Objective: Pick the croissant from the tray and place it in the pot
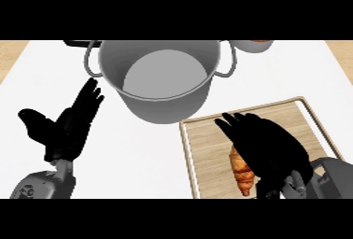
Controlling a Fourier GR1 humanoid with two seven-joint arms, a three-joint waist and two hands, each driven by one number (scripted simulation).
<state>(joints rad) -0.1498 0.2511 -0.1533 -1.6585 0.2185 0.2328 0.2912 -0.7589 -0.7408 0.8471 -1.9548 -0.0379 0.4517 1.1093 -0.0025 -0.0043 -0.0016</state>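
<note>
Right hand (269,149), fingers spread & empty, over croissant (240,170) on tray (207,154): looks light, flaky, crushable; prob. best taken mid-body.

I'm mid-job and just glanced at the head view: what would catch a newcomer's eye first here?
The large grey metal pot dominates the top centre of the white counter, its mouth open towards the view. At lower right, the black right hand, fingers straight, spreads over the light wooden tray and partly hides the golden-brown croissant lying on it. The black left hand rests open at the left, fingers up.
</note>
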